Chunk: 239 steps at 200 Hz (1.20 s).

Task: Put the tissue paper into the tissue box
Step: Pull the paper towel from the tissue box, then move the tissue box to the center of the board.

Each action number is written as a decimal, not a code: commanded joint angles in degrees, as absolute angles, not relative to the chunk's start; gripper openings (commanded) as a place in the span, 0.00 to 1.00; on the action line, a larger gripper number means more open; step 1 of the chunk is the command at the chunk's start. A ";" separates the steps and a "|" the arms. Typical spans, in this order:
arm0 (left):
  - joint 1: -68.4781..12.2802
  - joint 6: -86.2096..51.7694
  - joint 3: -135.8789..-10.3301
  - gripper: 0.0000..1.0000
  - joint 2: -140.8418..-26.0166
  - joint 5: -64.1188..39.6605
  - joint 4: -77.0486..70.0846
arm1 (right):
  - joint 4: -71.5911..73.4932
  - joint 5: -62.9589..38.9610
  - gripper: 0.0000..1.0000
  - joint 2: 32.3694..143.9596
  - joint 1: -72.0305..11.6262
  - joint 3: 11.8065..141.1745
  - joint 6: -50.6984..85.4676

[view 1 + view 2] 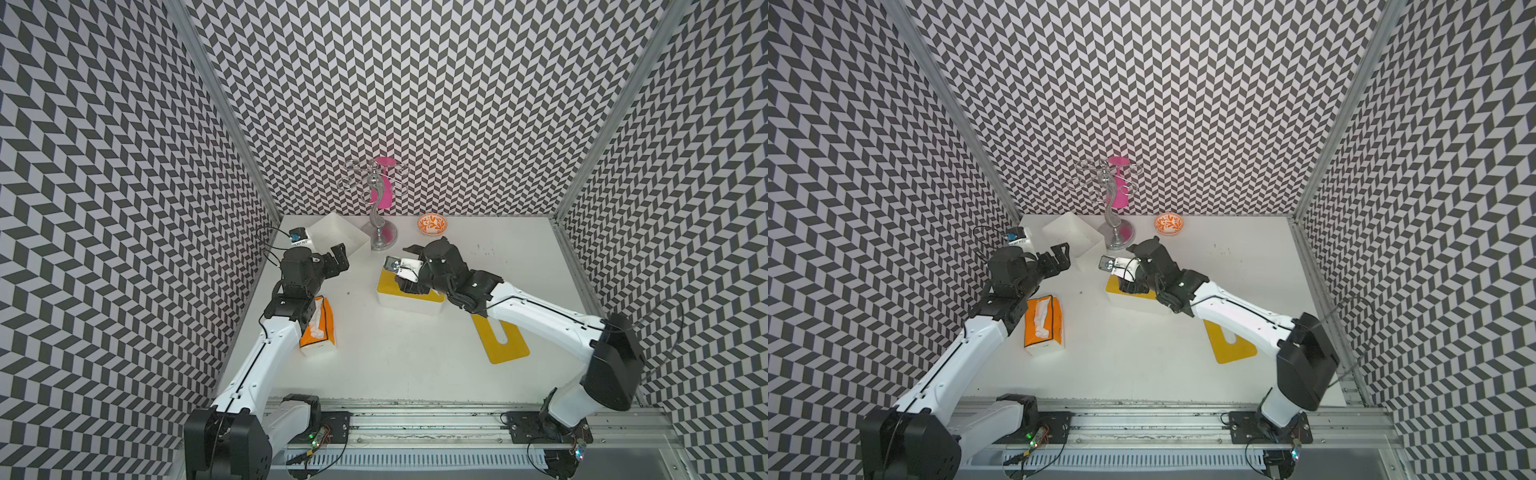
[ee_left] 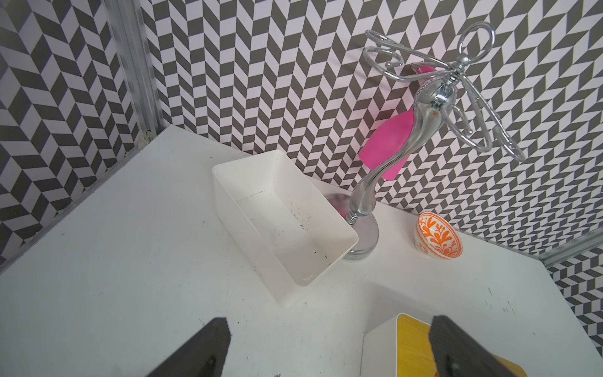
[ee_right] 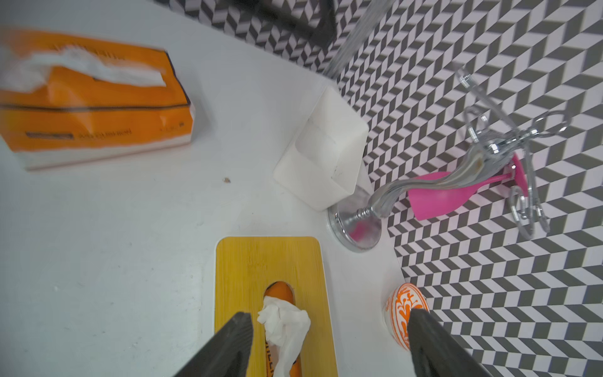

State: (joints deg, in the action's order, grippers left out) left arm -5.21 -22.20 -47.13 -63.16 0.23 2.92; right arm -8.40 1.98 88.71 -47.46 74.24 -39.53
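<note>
Between the wide-spread jaws of my right gripper point(image 3: 329, 313), the tissue paper point(image 3: 284, 323) is sticking up, unheld, through the slot of the tissue box point(image 3: 267, 258). I'm judging it light, soft, tearable: pinching its crumpled top suits. Left gripper point(image 2: 329, 321) is gaping too.

Top views: from high at the front, down onto the whole table point(image 1: 395, 365). Wrist views: close, low, sharing the silver stand point(image 2: 424, 107).

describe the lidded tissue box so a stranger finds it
Find the chrome stand at the back of the white table; just in front of it, under the right tool, sits the tissue box. Unlike the open white bin and the orange tissue pack, it has a yellow wooden lid with tissue poking from its slot.
</note>
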 commanded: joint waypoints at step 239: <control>-11.86 -37.24 -39.21 1.00 -63.21 -33.30 -7.06 | 28.82 -29.36 1.00 56.27 -40.05 28.81 35.60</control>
State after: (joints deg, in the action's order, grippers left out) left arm -9.72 -38.50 -39.00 -64.88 -31.99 -6.96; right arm 21.96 -30.89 56.18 -39.00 29.45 32.10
